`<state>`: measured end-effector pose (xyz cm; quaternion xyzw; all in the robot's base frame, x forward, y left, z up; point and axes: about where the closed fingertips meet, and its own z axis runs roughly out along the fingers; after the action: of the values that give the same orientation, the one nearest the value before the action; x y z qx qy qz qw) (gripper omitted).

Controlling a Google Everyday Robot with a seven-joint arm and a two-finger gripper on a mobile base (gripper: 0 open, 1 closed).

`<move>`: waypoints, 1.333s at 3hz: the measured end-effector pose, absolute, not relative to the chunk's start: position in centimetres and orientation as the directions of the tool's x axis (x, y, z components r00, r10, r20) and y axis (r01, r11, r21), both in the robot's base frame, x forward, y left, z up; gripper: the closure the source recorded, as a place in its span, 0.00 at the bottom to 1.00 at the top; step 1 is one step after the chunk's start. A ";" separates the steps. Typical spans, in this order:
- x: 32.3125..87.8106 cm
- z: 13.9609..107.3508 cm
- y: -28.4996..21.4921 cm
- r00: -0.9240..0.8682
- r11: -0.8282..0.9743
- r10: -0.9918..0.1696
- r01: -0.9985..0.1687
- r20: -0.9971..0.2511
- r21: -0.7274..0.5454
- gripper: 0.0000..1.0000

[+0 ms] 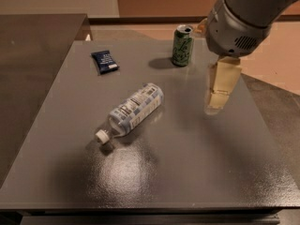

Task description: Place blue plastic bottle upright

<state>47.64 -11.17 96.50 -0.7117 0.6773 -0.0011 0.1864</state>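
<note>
On the dark grey table (201,172), the cream two-finger gripper (214,102) hung over the right side, well apart from the small clear blue-labelled plastic bottle (136,109) lying on its side near the middle, white cap (101,135) near-left. Doing this well likely meant 1 hold across its body, then tipping it onto its base, clear of the green drink can (182,45) and flat dark blue packet (104,61). The arm (243,18) was cut off above; the gripper was fully open.

You see the bottle (133,110) with white cap (101,135) and blue-white label (142,102), green can (183,45), navy packet (104,61), tan gripper (214,102) by the right edge.
</note>
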 end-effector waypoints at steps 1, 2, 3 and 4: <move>48.6 95.4 -6.9 0.234 -0.164 -0.940 -0.948 -0.250 -0.273 0.00; 48.4 94.0 -3.1 0.383 -0.324 -0.898 -0.908 -0.215 -0.266 0.00; 48.2 92.2 0.2 0.491 -0.448 -0.852 -0.863 -0.183 -0.231 0.00; 47.8 90.2 2.7 0.572 -0.545 -0.809 -0.816 -0.137 -0.191 0.00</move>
<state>47.78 2.73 90.24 -0.8787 0.4624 0.0162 0.1173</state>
